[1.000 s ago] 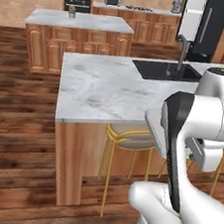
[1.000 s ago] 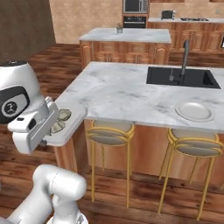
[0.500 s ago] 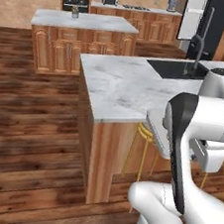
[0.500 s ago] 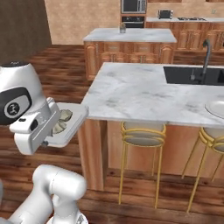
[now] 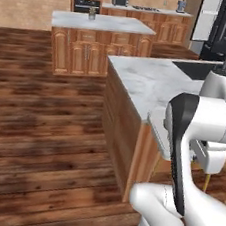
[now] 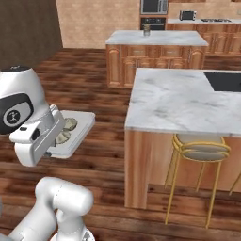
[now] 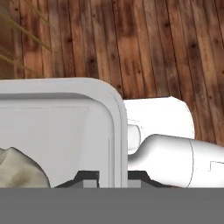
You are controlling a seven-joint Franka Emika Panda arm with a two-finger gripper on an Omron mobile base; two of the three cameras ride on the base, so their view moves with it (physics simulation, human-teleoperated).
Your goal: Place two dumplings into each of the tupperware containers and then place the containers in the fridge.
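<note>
With the marble-topped kitchen island [image 6: 176, 101] now slid to the frame's right as the base drives, the fingers [image 7: 111, 177] stay clamped on the shallow whitish-translucent tupperware container [image 6: 75, 132] holding pale dumplings [image 6: 66, 129], left of centre, probably fridge-bound.

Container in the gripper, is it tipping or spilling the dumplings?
Nothing stands out. The container looks about level, clamped by one rim in the shut gripper, out over the wood floor. Two dumplings lie inside, none spilled.

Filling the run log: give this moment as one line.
phase: carrying | tool: shut on tupperware container rim | load: dumplings inside | over: wood floor
</note>
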